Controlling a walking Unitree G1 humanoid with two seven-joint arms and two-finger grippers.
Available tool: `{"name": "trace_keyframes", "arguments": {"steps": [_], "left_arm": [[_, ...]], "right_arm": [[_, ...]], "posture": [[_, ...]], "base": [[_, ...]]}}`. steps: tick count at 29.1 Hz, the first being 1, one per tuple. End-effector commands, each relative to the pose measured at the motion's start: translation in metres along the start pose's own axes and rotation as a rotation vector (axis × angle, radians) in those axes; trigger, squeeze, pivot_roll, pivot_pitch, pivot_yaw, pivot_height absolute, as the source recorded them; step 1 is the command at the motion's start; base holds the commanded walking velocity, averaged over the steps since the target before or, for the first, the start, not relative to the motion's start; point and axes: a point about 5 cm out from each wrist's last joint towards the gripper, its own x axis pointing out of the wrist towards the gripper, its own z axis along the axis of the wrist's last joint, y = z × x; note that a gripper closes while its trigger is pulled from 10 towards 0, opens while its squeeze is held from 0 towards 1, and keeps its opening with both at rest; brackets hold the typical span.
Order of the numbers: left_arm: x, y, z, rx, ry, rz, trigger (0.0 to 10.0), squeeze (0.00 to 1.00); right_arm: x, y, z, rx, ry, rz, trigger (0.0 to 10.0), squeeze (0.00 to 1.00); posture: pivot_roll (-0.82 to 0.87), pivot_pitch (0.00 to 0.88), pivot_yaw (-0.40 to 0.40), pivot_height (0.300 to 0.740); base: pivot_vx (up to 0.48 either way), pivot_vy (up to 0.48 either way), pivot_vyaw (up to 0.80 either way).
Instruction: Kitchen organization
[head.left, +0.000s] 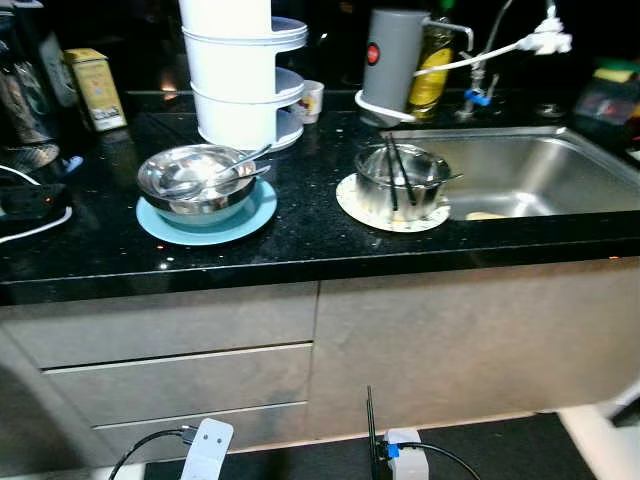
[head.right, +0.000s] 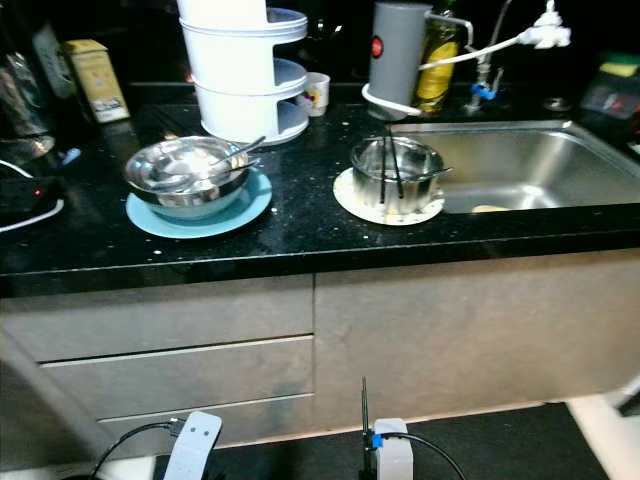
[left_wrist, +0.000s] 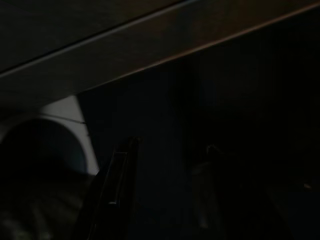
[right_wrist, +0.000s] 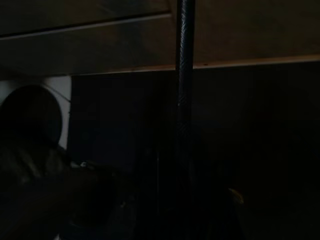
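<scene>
Counter: the black speckled stone worktop (head.left: 300, 240) runs across the head views, above pale grey drawer fronts (head.left: 170, 370)
Sink: a stainless steel basin (head.left: 530, 175) set into the worktop on the robot's right, with something pale lying on its floor
Stand: a white tiered plastic container (head.left: 240, 75) at the back, a small printed cup (head.left: 311, 100) just beside it
Water filter: a grey cylinder with a red badge (head.left: 392, 58) behind the sink's near corner, a white hose looped round its base
Left dishes: a shiny steel bowl (head.left: 196, 182) holding a spoon rests on a light blue round plate (head.left: 206, 215)
Right dishes: a small steel pot with dark chopsticks standing in it (head.left: 402, 178) sits on a cream round plate (head.left: 390, 208), touching the sink's edge
Tin: a yellow rectangular tin (head.left: 96, 88) at the far left
Progress: by my judgement nothing is tidied yet — both dish sets wait on the worktop, unmoved to sink or stand
Left gripper: low before the drawers (head.left: 207, 450); its wrist view is very dark, two fingers (left_wrist: 117, 185) appear apart with nothing between them
Right gripper: low by the cabinet (head.left: 400, 455), one thin black chopstick rising, held between its fingers
View difference: the head views give the lit worktop — the wrist views give only the cabinet's shadowed underside and floor
</scene>
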Motion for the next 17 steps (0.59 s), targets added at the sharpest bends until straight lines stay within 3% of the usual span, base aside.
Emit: {"name": "trace_keyframes", "arguments": {"steps": [1, 10, 12, 17], "left_arm": [[-0.0004, 0.0005, -0.0028, 0.025, 0.008, 0.008, 10.0, 0.0], [0.0008, -0.0028, 0.0005, 0.013, -0.005, -0.026, 10.0, 0.0], [0.0008, -0.0018, 0.0, 0.008, -0.003, -0.018, 10.0, 0.0], [0.0016, -0.0001, 0.0029, 0.031, -0.015, -0.007, 10.0, 0.0]], "right_arm": [[-0.0025, -0.0041, -0.0052, 0.003, 0.008, -0.021, 10.0, 0.0], [-0.0038, -0.0061, -0.0075, -0.008, 0.011, -0.027, 10.0, 0.0], [-0.0037, -0.0075, -0.0072, 0.028, 0.007, -0.045, 10.0, 0.0], [-0.0034, -0.0099, -0.0063, 0.007, 0.019, -0.061, 10.0, 0.0]], "posture": [[-0.02, 0.103, -0.021, 0.74], [-0.03, 0.106, -0.018, 0.74], [-0.03, 0.106, -0.018, 0.74], [-0.03, 0.112, -0.018, 0.74]], "base": [[0.0, 0.0, 0.8], [0.0, 0.0, 0.8], [0.0, 0.0, 0.23], [0.0, 0.0, 0.0]]}}
